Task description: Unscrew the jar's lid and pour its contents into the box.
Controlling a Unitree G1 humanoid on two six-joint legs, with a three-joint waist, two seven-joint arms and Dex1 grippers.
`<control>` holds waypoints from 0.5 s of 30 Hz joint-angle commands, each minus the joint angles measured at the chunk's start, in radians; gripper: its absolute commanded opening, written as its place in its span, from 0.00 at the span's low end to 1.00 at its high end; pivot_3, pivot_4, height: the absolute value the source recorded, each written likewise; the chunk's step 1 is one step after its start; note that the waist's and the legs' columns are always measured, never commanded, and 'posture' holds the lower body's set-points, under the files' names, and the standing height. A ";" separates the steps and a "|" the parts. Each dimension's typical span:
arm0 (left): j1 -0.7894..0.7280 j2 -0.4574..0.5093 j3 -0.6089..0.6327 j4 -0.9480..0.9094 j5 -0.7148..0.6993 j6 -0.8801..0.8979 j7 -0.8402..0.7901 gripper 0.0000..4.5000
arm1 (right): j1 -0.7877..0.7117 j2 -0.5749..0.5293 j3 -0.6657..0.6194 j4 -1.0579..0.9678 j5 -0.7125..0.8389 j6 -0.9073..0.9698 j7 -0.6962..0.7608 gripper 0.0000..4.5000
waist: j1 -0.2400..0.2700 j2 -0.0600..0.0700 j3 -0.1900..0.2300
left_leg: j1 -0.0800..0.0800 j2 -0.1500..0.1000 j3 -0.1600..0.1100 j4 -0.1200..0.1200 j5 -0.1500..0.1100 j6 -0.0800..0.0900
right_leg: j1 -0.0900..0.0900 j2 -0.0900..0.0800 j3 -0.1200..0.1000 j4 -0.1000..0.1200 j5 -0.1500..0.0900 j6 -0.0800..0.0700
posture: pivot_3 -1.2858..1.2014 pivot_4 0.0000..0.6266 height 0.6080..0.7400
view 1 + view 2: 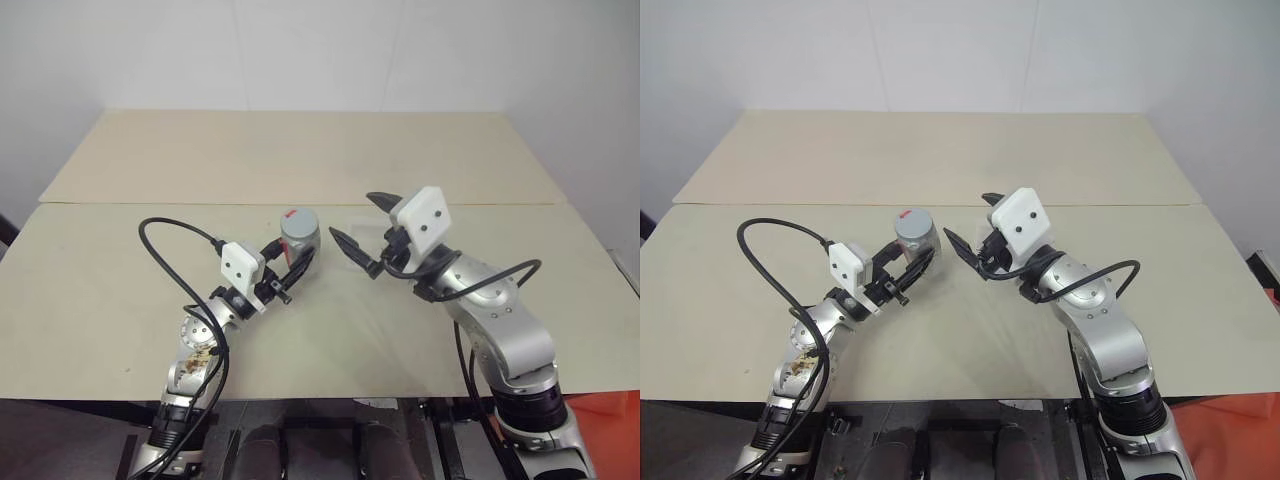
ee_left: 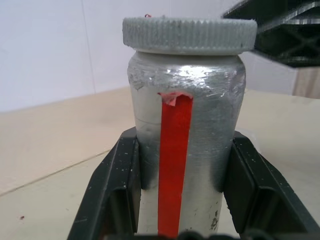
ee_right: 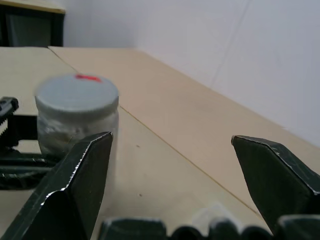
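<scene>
My left gripper point(image 1: 291, 268) is shut on the jar point(image 1: 299, 240), a silver-grey cylinder with a vertical red stripe point(image 2: 174, 165), and holds it upright over the middle of the table. Its black fingers point(image 2: 114, 192) clamp the jar's lower body on both sides. The ribbed grey lid point(image 2: 189, 35), marked with a small red spot point(image 1: 293, 214), sits on the jar's top. My right gripper point(image 1: 353, 217) stands open just right of the jar, at lid height and apart from it, with nothing between its fingers point(image 3: 75, 190). The contents are hidden inside the jar. The box is out of view.
The table point(image 1: 120, 300) is two beige boards with a seam point(image 1: 150, 204) running across behind the jar. A white wall point(image 1: 320, 50) rises behind the far edge. A black cable point(image 1: 165, 228) loops from my left wrist.
</scene>
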 commanded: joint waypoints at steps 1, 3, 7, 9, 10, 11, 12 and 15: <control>-0.004 0.000 0.002 -0.028 -0.011 -0.030 -0.009 0.42 | -0.002 -0.009 -0.039 -0.023 0.004 -0.026 0.008 0.99 | 0.000 0.000 0.000 | 0.000 0.000 0.000 0.000 0.000 0.000 | 0.000 0.000 0.000 0.000 0.000 0.000 | 0.52 0.24 1.00; -0.003 0.002 0.000 -0.027 -0.005 -0.032 -0.009 0.42 | -0.014 0.005 -0.060 -0.040 0.045 -0.006 0.015 0.99 | 0.000 0.000 0.000 | 0.000 0.000 0.000 0.000 0.000 0.000 | 0.000 0.000 0.000 0.000 0.000 0.000 | 0.52 0.24 1.00; -0.009 0.002 -0.006 -0.021 0.005 -0.038 -0.007 0.42 | -0.056 0.036 -0.067 -0.083 0.148 0.042 0.052 0.99 | -0.003 0.000 0.000 | 0.000 0.000 0.000 0.000 0.000 0.000 | 0.000 0.000 0.000 0.000 0.000 0.000 | 0.52 0.24 1.00; -0.012 -0.001 -0.011 -0.019 0.007 -0.043 -0.008 0.42 | -0.087 0.067 -0.044 -0.069 0.158 0.054 0.041 0.99 | -0.004 0.000 0.000 | 0.000 0.000 0.000 0.000 0.000 0.000 | 0.000 0.000 0.000 0.000 0.000 0.000 | 0.52 0.24 1.00; -0.013 -0.001 -0.014 -0.017 0.008 -0.045 -0.009 0.42 | -0.101 0.079 -0.031 -0.057 0.152 0.055 0.035 0.99 | -0.003 0.000 0.000 | 0.000 0.000 0.000 0.000 0.000 0.000 | 0.000 0.000 0.000 0.000 0.000 0.000 | 0.52 0.24 1.00; -0.015 -0.003 -0.018 -0.017 0.010 -0.048 -0.009 0.42 | -0.125 0.098 0.002 -0.025 0.128 0.042 0.029 0.99 | -0.003 0.000 0.000 | 0.000 0.000 0.000 0.000 0.000 0.000 | 0.000 0.000 0.000 0.000 0.000 0.000 | 0.52 0.24 1.00; -0.016 -0.004 -0.021 -0.017 0.012 -0.050 -0.010 0.42 | -0.141 0.110 0.024 -0.003 0.111 0.032 0.025 0.99 | -0.003 0.000 0.000 | 0.000 0.000 0.000 0.000 0.000 0.000 | 0.000 0.000 0.000 0.001 0.000 0.000 | 0.52 0.24 1.00; -0.015 -0.007 -0.027 -0.021 0.014 -0.051 -0.009 0.42 | -0.189 0.156 0.079 0.067 0.064 0.002 0.008 0.99 | -0.003 0.000 0.000 | 0.001 0.000 0.000 0.000 0.000 0.000 | 0.000 0.000 0.000 0.001 0.000 0.000 | 0.52 0.24 1.00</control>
